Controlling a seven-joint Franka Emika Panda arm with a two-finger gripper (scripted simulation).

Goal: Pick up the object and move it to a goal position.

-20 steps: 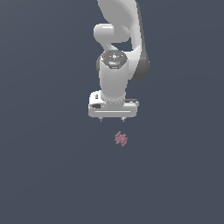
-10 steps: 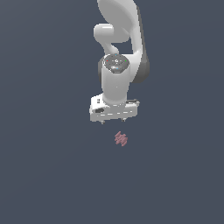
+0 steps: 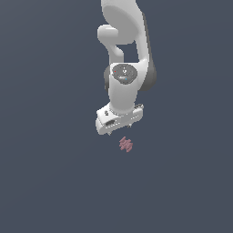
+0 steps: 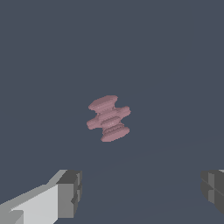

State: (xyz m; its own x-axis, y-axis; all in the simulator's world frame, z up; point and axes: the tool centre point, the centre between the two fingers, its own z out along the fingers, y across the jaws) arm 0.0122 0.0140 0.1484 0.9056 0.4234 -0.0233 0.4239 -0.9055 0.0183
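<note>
Object (image 3: 126,144) down on the flat dark slate floor (image 3: 50,182), small, dusty pink, a lumpy bunch of rounded ridges stacked in a zigzag. Sitting alone, nothing touching it. In the wrist view, same object (image 4: 108,118) square in the middle of the picture, ridges plainly readable, wider lobes sticking out to either side, lying clear of both fingers.

Just above it in the exterior view, the gripper (image 3: 119,125), white, hanging over the object and a touch toward the exterior view's left of it. Tilted, too: the hand's lower edge slanting, the exterior view's left end sitting lower than the right. Not in contact with the object, a slim gap of floor showing between them. Much bigger than the little pink thing beneath.

Jaws spread wide apart, holding nothing: in the wrist view one dark grey finger pad (image 4: 70,193) on a white finger at one side, the other pad (image 4: 213,189) far across at the opposite edge, bare floor between the two.

Above the hand, the white arm (image 3: 123,86) rising straight up, round joint cap with a grey face and small coloured marks, then a bulky upper link running out of the top of the picture.
</note>
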